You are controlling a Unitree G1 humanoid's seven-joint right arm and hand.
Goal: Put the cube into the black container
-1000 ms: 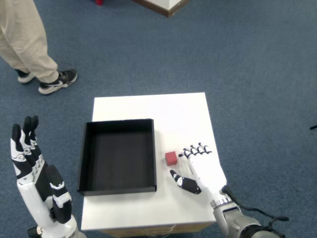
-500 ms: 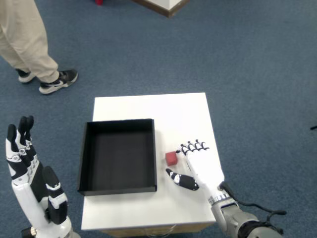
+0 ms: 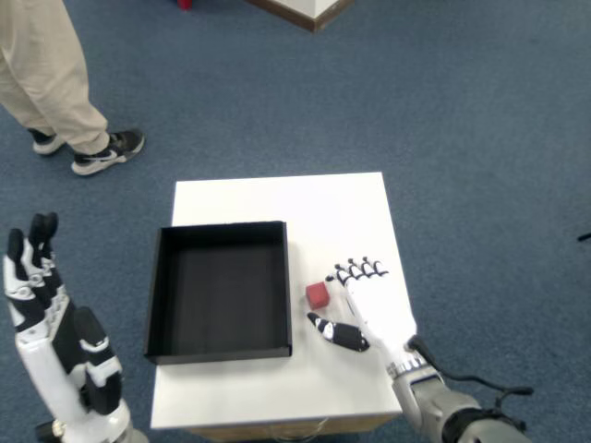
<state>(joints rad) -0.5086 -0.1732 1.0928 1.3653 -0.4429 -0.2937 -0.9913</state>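
So the red cube (image 3: 319, 294) sits on the white worktop (image 3: 314, 208), just outside the black container (image 3: 220, 289) at its 3 o'clock side, not touching the wall. The right hand (image 3: 374, 309) lies flat just past the cube, at its 4 o'clock. Its fingers (image 3: 360, 270) are curled at the tips, thumb out towards 9 o'clock, gripping nothing. The container's empty. Someone's legs (image 3: 46, 78) are at 10 o'clock on the blue carpet (image 3: 462, 138).
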